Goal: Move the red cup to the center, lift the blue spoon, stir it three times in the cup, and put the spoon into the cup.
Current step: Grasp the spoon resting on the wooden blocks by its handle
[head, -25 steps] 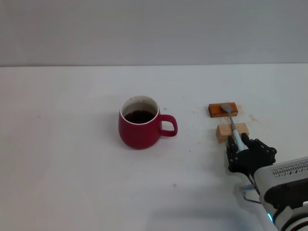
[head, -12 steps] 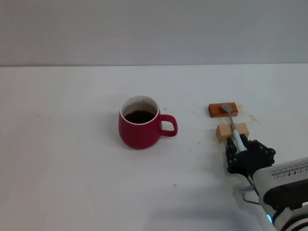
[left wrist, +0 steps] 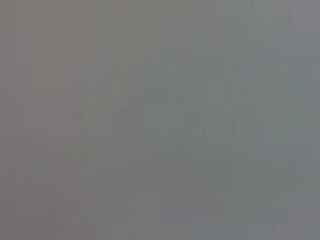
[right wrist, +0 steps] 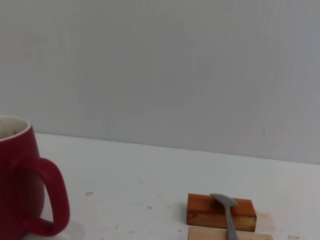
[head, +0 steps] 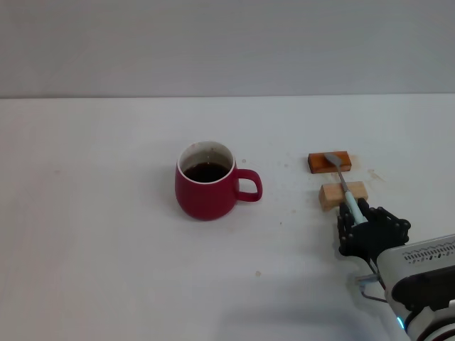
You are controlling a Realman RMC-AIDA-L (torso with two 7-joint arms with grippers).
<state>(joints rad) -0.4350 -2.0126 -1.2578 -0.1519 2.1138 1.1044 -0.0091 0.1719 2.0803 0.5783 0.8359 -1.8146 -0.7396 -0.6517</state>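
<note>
white surface (head: 106, 270): beside the red cup (head: 205, 181), the right hand (head: 370, 231) grips the blue spoon (head: 344, 188)'s handle; slim, light, slippery, best pinched there.

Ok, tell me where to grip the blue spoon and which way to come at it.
Take the blue spoon by its pale handle end, coming from the near side, where the right gripper sits around it. Its bowl rests on the orange block and its neck on the tan block, so the handle hangs clear of the table.

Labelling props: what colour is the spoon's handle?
Pale light blue on the blue spoon, clearest in the head view.
</note>
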